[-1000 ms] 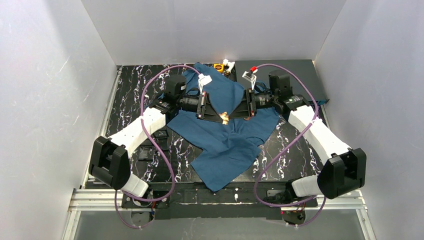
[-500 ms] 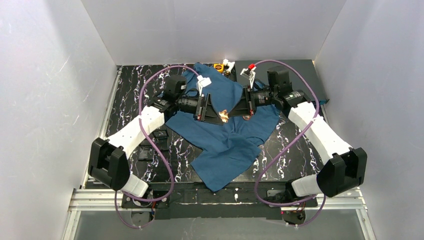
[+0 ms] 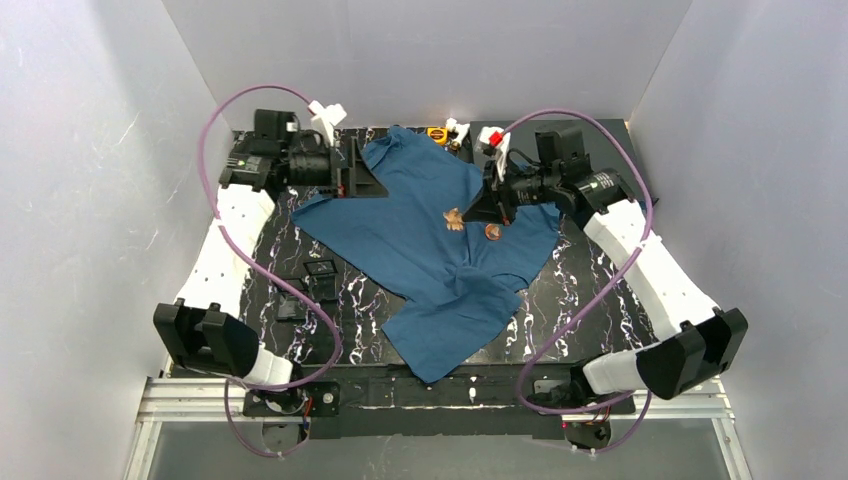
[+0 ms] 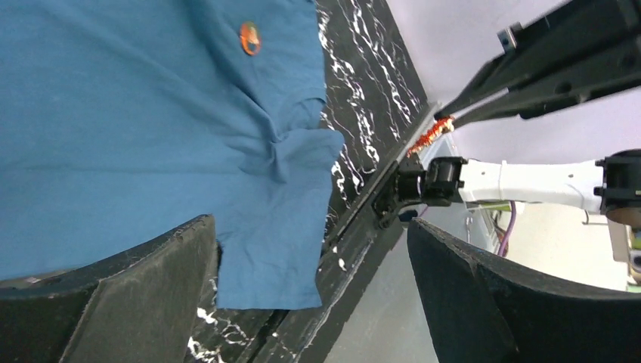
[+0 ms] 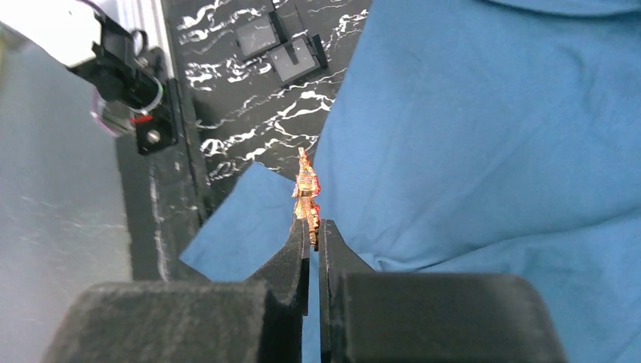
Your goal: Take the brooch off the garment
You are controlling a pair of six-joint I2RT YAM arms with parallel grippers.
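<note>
The dark teal garment [image 3: 420,260] lies spread flat on the black marbled table [image 3: 260,215]. My right gripper [image 3: 464,214] is shut on the brooch [image 3: 453,217], a small gold and orange piece sticking out past its tips. In the right wrist view the brooch [image 5: 307,193] is pinched between the closed fingers [image 5: 298,249] above the garment [image 5: 469,113]. The left wrist view shows it held up, apart from the cloth [image 4: 113,113]. My left gripper [image 3: 366,174] is open and empty at the shirt's far left edge, its jaws wide apart [image 4: 308,223].
A round orange badge [image 3: 491,231] sits on the shirt just right of the brooch, also seen as a badge [image 4: 249,38] from the left wrist. Small black blocks [image 3: 320,268] lie left of the shirt. Yellow and white bits [image 3: 447,131] are at the back edge.
My left gripper opened, let go of the brooch and drew back to the far left. The shirt stayed flat. My right gripper closed on the brooch and pulled it slightly back and right.
</note>
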